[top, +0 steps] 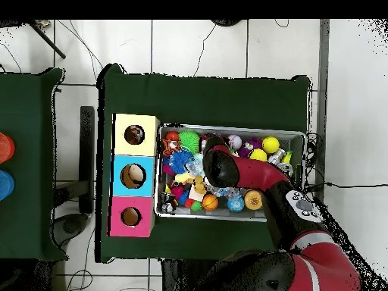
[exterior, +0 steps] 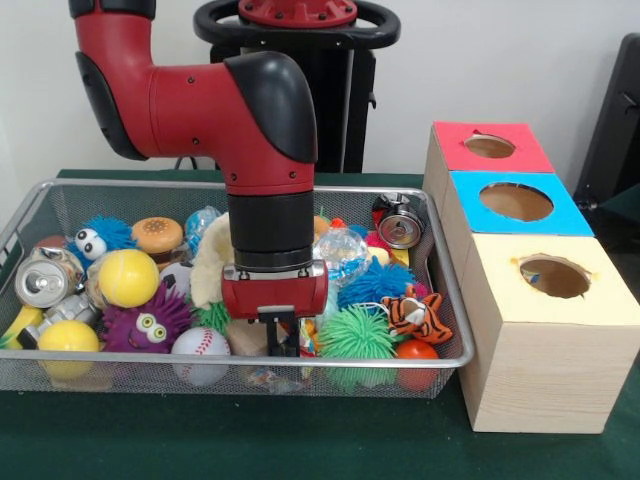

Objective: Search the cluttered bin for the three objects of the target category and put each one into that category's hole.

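Observation:
My gripper (exterior: 280,342) hangs low in the wire bin (exterior: 455,330), at its front middle, among the toys. A baseball (exterior: 200,345) lies just to its left and a green spiky ball (exterior: 358,333) just to its right. Behind that ball are a toy tiger (exterior: 415,315) and a blue spiky ball (exterior: 372,283). Beside the bin stand three boxes with round holes on top: red (exterior: 489,146), blue (exterior: 516,201) and yellow (exterior: 554,276). In the overhead view the arm (top: 227,168) covers the gripper, and the blue box's hole (top: 133,175) shows something pale inside.
The bin's left half holds two yellow balls (exterior: 128,277), a purple fuzzy toy with eyes (exterior: 150,322), a blue one (exterior: 100,238), a toy burger (exterior: 158,236) and a drink can (exterior: 45,280). Another can (exterior: 400,230) lies at the back right. An orange ball (exterior: 417,352) sits in the front right corner.

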You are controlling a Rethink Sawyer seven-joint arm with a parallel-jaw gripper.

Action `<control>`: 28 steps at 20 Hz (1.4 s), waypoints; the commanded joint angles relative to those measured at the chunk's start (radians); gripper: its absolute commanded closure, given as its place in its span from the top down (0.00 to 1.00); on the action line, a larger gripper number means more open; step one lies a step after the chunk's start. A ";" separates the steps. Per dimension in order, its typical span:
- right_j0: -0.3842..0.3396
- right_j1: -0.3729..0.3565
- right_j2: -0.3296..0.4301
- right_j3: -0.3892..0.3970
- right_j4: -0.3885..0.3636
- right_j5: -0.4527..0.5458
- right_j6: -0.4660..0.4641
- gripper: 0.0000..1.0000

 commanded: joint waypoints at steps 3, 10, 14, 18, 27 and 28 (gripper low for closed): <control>0.016 -0.032 0.034 -0.029 -0.014 0.029 0.096 0.00; 0.020 -0.116 0.030 0.032 0.004 0.091 0.098 0.00; 0.020 -0.131 0.034 0.030 0.009 0.117 0.090 0.00; 0.019 -0.137 0.033 0.039 0.004 0.116 0.095 0.00; 0.021 -0.121 0.030 0.037 -0.002 0.108 0.102 0.00; 0.021 -0.119 0.030 0.036 -0.002 0.109 0.101 0.00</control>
